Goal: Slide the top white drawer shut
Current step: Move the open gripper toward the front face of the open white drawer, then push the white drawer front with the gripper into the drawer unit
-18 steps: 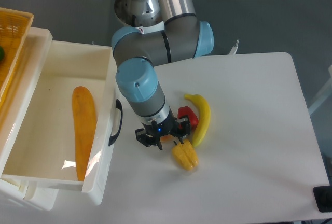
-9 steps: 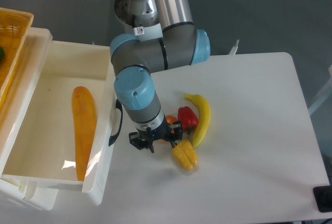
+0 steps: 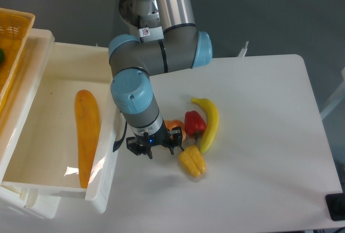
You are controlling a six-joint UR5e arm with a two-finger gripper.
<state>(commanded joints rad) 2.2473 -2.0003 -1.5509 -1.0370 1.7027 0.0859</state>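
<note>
Top white drawer (image 3: 54, 130) pulled out, orange vegetable (image 3: 88, 136) inside. Gripper (image 3: 150, 148) just right of black handle (image 3: 119, 136); jaws spread, empty. Closing push runs leftward.

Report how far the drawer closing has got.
Done: nothing, the top white drawer stands pulled out, an orange vegetable lying inside. In hand: the gripper, fingers spread and empty, sits low beside the black handle; contact unclear. Left: push the drawer front fully in.
</note>
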